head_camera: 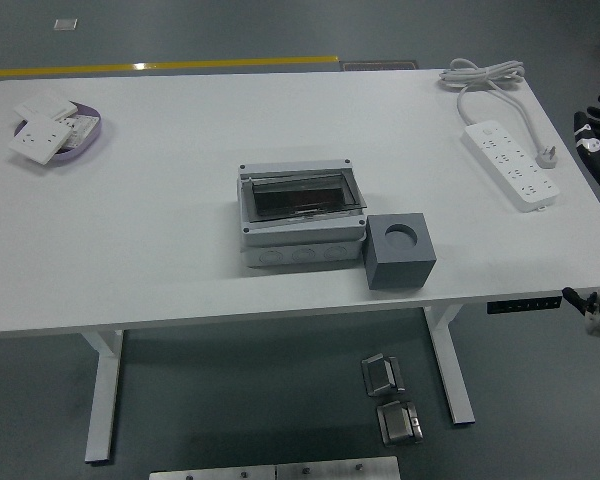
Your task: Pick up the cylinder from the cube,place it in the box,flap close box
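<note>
Right hand [595, 125] at far right edge beside counter [160, 230], empty, fingers apparently spread though partly cut off | left hand unseen | cube [400, 250] touching box [300, 222] right front corner, keeping transfer short | cube's round socket looks vacant, cylinder not visible | box flap seemingly down already

White table [130, 230], grey floor [230, 30], yellow floor line [160, 65]
</note>
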Available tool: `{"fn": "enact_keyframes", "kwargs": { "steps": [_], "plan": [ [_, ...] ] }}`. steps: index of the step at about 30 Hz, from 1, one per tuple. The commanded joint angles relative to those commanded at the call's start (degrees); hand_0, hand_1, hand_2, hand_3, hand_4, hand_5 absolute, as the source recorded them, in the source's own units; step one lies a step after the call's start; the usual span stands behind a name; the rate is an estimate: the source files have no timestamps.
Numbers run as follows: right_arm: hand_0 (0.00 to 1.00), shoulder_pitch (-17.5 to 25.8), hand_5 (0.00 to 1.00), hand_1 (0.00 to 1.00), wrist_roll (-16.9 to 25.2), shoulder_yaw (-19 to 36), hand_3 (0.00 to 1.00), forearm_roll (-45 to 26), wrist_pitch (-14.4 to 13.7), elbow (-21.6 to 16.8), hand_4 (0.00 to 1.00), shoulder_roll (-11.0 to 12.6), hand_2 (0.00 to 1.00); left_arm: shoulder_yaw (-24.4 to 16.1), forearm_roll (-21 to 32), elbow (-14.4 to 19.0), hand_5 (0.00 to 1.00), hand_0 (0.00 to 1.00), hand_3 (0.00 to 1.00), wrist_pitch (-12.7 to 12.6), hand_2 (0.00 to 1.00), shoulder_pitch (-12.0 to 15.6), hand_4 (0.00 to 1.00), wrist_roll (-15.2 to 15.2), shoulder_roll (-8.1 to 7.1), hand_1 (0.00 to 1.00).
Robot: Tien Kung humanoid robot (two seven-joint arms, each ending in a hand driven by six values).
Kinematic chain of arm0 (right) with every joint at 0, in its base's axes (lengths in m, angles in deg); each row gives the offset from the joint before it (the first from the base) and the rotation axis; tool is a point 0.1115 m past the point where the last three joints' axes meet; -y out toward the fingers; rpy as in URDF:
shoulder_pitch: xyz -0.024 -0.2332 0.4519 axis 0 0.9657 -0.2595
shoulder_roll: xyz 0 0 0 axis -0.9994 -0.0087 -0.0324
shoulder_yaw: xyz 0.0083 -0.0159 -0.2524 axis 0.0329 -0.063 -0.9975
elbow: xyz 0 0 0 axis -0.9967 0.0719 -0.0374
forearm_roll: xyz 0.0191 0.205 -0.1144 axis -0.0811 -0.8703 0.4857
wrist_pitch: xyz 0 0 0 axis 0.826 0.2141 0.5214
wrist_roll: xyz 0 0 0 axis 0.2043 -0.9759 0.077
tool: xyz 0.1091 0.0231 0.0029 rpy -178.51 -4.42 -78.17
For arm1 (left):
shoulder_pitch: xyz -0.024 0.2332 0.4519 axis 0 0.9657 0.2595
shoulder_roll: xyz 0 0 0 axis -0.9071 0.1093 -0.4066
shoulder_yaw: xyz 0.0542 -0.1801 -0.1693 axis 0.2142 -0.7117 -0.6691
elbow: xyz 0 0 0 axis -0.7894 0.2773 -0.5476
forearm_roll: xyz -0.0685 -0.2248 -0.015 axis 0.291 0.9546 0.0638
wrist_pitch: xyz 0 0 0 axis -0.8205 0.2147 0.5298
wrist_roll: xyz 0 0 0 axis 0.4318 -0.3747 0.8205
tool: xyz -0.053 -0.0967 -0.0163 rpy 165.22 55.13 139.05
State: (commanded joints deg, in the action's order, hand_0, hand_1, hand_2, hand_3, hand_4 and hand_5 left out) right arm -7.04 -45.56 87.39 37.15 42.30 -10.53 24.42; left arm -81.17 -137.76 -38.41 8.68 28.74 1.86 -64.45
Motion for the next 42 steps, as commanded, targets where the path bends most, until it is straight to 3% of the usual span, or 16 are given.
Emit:
{"fn": "enact_keyframes", "kwargs": {
  "steps": [42],
  "plan": [
    [0.764, -0.8, 0.268, 0.684, 0.3, 0.0, 0.697, 0.6, -0.1, -0.2, 0.739, -0.8, 0.681, 0.4, 0.1, 0.0, 0.296, 0.595, 0.612, 0.1, 0.6, 0.2, 0.672, 0.3, 0.75, 0.616]
  ]
}}
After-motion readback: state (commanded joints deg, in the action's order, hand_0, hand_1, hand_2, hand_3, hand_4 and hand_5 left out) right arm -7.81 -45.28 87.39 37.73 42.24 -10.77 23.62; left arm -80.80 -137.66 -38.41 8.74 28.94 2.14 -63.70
